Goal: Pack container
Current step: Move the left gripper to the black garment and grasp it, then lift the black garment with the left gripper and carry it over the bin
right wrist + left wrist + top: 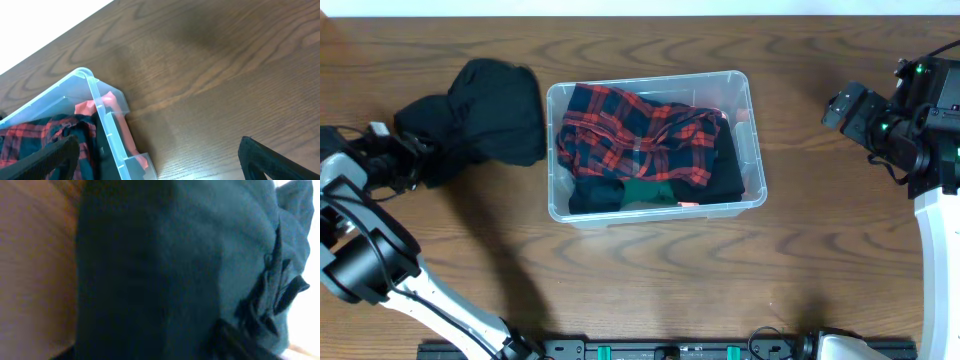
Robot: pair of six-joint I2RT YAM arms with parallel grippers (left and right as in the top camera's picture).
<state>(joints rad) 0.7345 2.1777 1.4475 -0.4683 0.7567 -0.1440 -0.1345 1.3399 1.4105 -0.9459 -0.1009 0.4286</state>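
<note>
The clear plastic container (655,82) sits mid-table, holding a red-and-black plaid shirt (640,125), black clothes and a green garment (650,190). A black garment (490,110) hangs above the table left of it. My left gripper (408,158) holds that garment's left end. Dark fabric (165,265) fills the left wrist view and hides the fingers. My right gripper (845,105) is open and empty, above the table right of the container. The right wrist view shows the container's corner (107,125) and the plaid shirt (30,135) at the left, and mostly bare table between the spread fingers (157,160).
A red-pink item (110,102) lies against the container's right wall. Bare wooden table (650,280) lies in front of the container and to its right. The table's far edge meets a white wall (640,6).
</note>
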